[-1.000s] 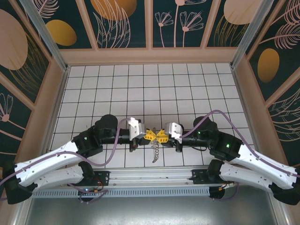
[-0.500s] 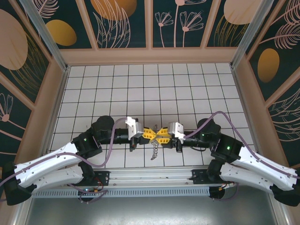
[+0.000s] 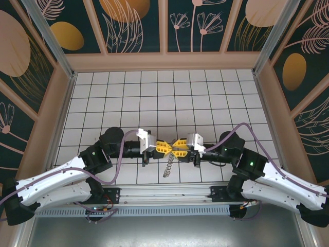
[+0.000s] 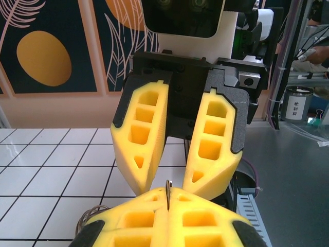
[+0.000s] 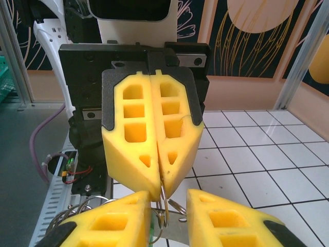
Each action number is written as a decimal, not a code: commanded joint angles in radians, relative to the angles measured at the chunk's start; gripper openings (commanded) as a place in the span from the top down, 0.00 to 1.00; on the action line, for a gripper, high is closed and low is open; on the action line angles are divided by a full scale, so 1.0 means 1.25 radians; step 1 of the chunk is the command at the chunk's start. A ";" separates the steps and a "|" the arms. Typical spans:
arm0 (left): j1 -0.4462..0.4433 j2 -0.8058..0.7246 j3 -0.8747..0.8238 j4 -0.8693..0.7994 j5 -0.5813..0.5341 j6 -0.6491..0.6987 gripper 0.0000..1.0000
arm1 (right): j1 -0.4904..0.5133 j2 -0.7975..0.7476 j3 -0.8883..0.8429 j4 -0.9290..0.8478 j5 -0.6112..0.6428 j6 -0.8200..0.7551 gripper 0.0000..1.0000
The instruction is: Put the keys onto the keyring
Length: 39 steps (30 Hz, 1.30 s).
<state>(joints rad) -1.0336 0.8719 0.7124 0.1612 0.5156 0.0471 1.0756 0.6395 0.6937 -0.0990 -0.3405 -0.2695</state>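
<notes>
**Fig. Two grippers tip to tip at the keyring**

The left gripper (image 4: 167,196) was fully closed, pinching a thin wire of the keyring (image 3: 167,165) between its yellow pads. The right gripper (image 5: 168,199) faced it tip to tip with its fingers parted and the wire passing through the gap. Whether either right pad touched the wire could not be told. The keyring sat at the meeting tips, at mid-width near the front of the table. In the overhead view its chain trailed from there toward the near edge.

Against the frame one second before, the fingertips remained together, the two wrists had drawn slightly apart, and the chain's lower end lay a little farther left.

The key could not be picked out: it was too small from overhead and lost among pads and wire loops in the wrist views. Each gripper's own fingers were cut off by the lower edge of its wrist view.

Below lay a table (image 3: 205,103) of white tiles with dark grid lines. It was bounded by a tan skirting (image 3: 164,60) and dark walls (image 3: 221,20) printed with pale leaves and orange discs. Purple cables (image 3: 120,162) looped over both arms.
</notes>
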 commanded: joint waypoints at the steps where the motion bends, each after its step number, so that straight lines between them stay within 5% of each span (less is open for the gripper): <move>1: -0.002 -0.013 0.008 0.047 0.040 0.005 1.00 | 0.002 -0.012 -0.022 0.049 0.035 0.024 0.79; 14: -0.003 -0.015 0.021 0.058 0.065 0.003 1.00 | -0.003 -0.014 -0.035 0.056 0.056 0.033 1.00; 28: -0.002 0.114 0.150 -0.230 -0.113 0.081 0.99 | -0.005 0.034 0.075 -0.103 0.100 -0.055 1.00; 39: -0.002 0.145 0.156 -0.239 -0.154 0.091 0.80 | -0.005 0.064 0.122 -0.142 0.072 -0.084 1.00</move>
<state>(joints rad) -1.0286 1.0317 0.8799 -0.1368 0.3664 0.1478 1.0611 0.7238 0.7853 -0.3496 -0.1890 -0.3508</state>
